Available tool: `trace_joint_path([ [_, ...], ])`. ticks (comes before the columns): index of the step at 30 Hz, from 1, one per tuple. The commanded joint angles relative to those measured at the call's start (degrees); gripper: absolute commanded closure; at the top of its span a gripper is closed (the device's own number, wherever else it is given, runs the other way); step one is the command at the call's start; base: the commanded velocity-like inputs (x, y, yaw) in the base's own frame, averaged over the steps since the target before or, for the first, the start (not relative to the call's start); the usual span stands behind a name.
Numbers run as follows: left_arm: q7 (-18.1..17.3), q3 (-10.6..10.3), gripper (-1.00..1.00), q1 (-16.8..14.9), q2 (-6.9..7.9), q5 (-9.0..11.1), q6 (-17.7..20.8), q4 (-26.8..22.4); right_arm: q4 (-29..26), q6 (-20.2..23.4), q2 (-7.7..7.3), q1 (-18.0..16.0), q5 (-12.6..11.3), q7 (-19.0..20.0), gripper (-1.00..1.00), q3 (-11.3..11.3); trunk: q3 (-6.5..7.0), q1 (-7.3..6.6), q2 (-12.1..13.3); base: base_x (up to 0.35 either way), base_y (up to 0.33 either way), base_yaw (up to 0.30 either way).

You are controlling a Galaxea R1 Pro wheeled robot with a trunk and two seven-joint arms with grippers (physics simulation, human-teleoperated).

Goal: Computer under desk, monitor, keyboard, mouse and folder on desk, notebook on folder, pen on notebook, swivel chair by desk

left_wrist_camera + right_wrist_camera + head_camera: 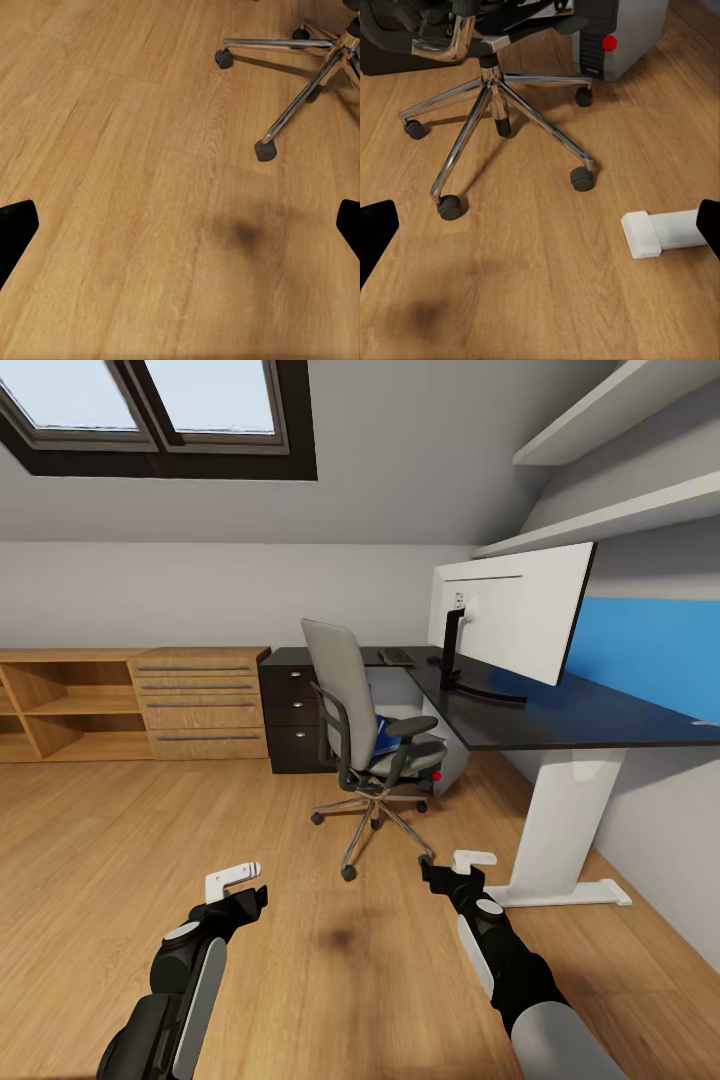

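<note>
room: wood floor, roof window | tabletop: monitor near front edge | swivel chair holds folder | left pincer, right pincer: both open, empty

Grey swivel chair on chrome star base, just off L-shaped black bench, blue folder on seat. White-backed monitor upright on bench, keyboard at far end. White computer w/ red spot on floor behind chair, under bench.

attic home office, skylight, desk, swivel chair
</note>
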Motion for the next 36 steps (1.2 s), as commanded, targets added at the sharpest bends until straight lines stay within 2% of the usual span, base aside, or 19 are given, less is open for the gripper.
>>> trace_joint_path([
  [1,0.4,0.1,-1.0,0.0,0.01,0.6,0.2,-0.2,-0.1,0.3,0.04,0.0,0.0,-0.1,-1.0,-0.1,-0.06,-0.01,0.0,0.0,0.0,0.0],
  [12,0.4,0.2,-1.0,0.0,0.06,0.6,0.2,-0.3,-0.1,0.2,-0.43,0.0,0.1,-0.1,-1.0,-0.1,-2.5,0.27,-0.2,0.0,0.0,0.0],
  [19,0.4,0.2,-1.0,0.0,0.06,0.6,0.2,-0.3,0.0,-0.8,-0.65,0.0,0.1,-0.1,-1.0,-0.1,-2.5,0.27,-0.2,0.0,0.0,0.0],
  [22,0.4,0.2,-1.0,0.0,0.06,0.6,0.2,-0.3,0.1,-2.3,-0.69,0.1,0.1,-0.1,-1.0,-0.1,-2.5,0.27,-0.2,0.0,0.0,0.0],
  [23,0.4,0.2,-1.0,0.0,0.06,0.6,0.2,-1.1,0.4,-5.8,-0.7,0.4,0.2,0.0,-1.0,-0.1,-2.5,0.27,-0.2,0.0,0.0,0.0],
  [25,0.4,0.2,-1.0,0.1,0.08,0.6,0.2,-2.0,1.5,-7.3,-0.64,0.4,0.2,-0.1,-1.0,0.1,-2.5,0.27,-0.2,0.0,0.0,0.0],
  [26,0.3,0.2,-1.0,2.1,0.46,0.6,0.1,-4.7,15.9,-9.6,-0.62,-6.6,0.2,-2.0,-1.0,0.2,-2.5,0.27,-0.2,0.0,0.0,0.0],
  [27,0.2,0.2,-1.0,2.2,0.47,0.6,0.1,-4.9,19.4,-10.9,-0.63,-9.5,0.2,-2.7,-1.0,0.2,-2.5,0.27,-0.2,0.0,0.0,0.0],
  [32,0.1,0.2,-1.0,2.4,0.49,0.7,0.0,-5.1,29.9,-17.4,-0.75,-16.7,0.2,-6.5,-1.0,0.2,-2.5,0.27,-0.2,0.0,0.0,0.0],
  [34,0.1,0.2,-1.0,2.4,0.49,0.7,0.0,-5.1,31.4,-18.7,-0.99,-17.6,0.2,-7.3,-1.0,0.2,-2.5,0.27,-0.2,0.0,0.0,0.0],
  [36,0.0,0.1,-1.0,2.7,0.48,0.8,0.0,-5.0,34.5,-20.5,-2.31,-18.7,0.3,-8.3,-1.0,0.5,-2.5,0.27,-0.2,0.0,0.0,0.0],
])
